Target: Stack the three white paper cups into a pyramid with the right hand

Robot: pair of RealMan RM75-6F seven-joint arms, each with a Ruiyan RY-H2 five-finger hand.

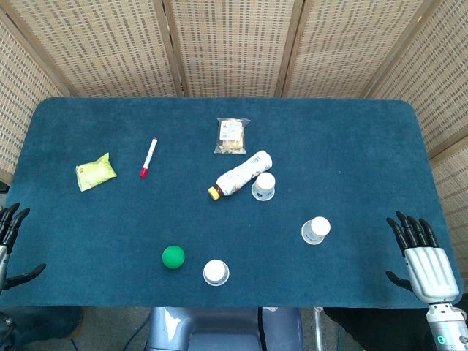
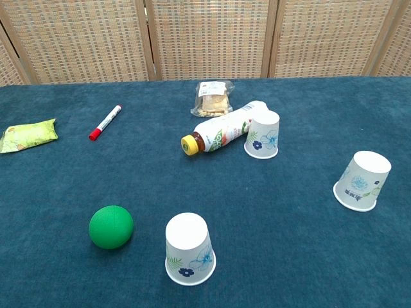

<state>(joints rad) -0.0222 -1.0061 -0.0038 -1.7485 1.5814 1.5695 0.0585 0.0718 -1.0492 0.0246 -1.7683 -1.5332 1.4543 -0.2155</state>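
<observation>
Three white paper cups with blue flower prints stand upside down and apart on the blue table. One cup (image 1: 216,273) (image 2: 189,249) is near the front edge, one (image 1: 316,230) (image 2: 363,180) is to the right, and one (image 1: 263,186) (image 2: 263,134) stands beside a lying bottle. My right hand (image 1: 423,259) hovers open above the table's right front edge, fingers spread, well clear of the nearest cup. My left hand (image 1: 10,245) shows only partly at the left edge, fingers apart, holding nothing. The chest view shows neither hand.
A bottle with a yellow cap (image 1: 239,175) (image 2: 223,134) lies touching the far cup. A green ball (image 1: 173,257) (image 2: 111,226) sits left of the front cup. A snack bag (image 1: 232,136), a red marker (image 1: 148,158) and a green packet (image 1: 96,172) lie further back.
</observation>
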